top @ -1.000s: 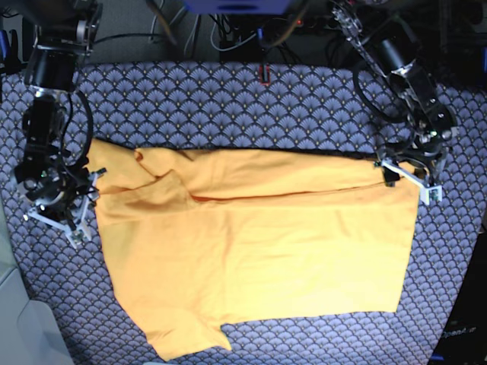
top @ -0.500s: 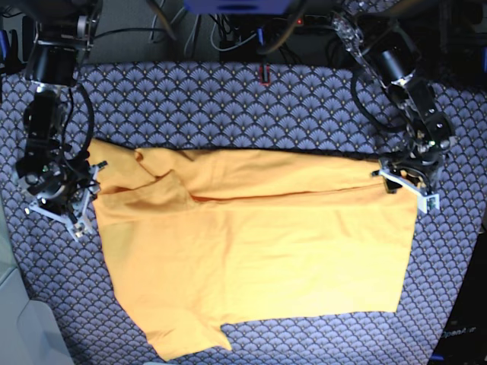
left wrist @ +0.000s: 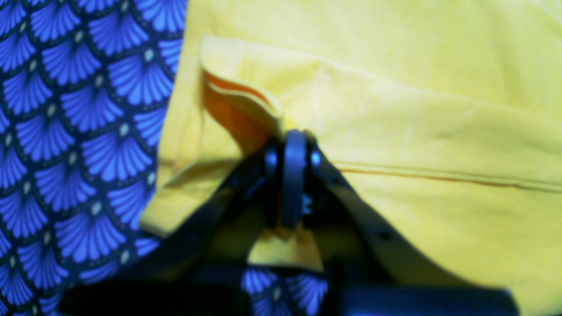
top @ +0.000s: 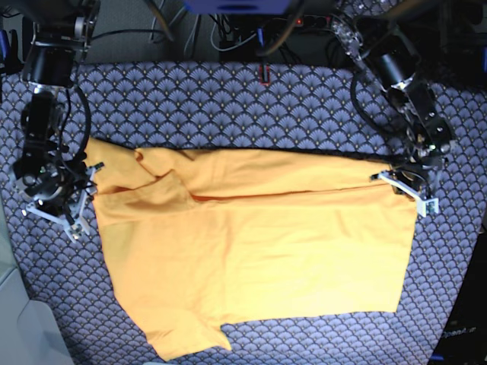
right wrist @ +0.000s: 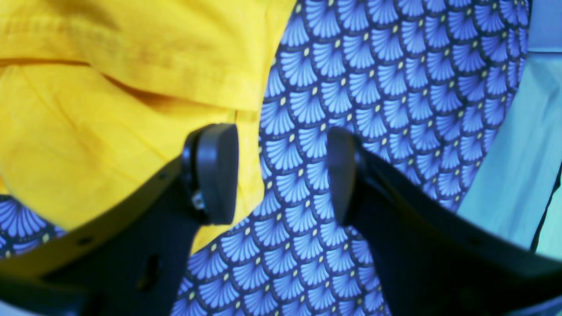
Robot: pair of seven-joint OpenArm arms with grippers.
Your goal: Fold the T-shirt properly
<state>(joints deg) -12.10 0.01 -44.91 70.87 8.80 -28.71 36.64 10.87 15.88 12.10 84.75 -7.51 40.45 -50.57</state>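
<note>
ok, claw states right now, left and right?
Left claw: shut on the T-shirt, pinching its folded edge.
Right claw: open, holding nothing, one finger over the shirt's edge, the other over the table cover.

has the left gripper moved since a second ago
Yes. The left gripper has edged slightly toward the table's far side, relative to the T-shirt corner, and closed on it.

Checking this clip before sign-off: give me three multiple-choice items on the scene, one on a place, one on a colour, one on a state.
1. The left gripper is at the T-shirt's:
A corner
B collar
C middle

2. The table cover is:
A plain white
B blue, scallop-patterned
C green-striped

3. The right gripper's jaws are:
A shut on cloth
B open
C out of view

A: left wrist view shows the jaws pinching a hem corner.
B: seen in every view.
B: a gap shows between the jaws, with cover beneath.
</note>
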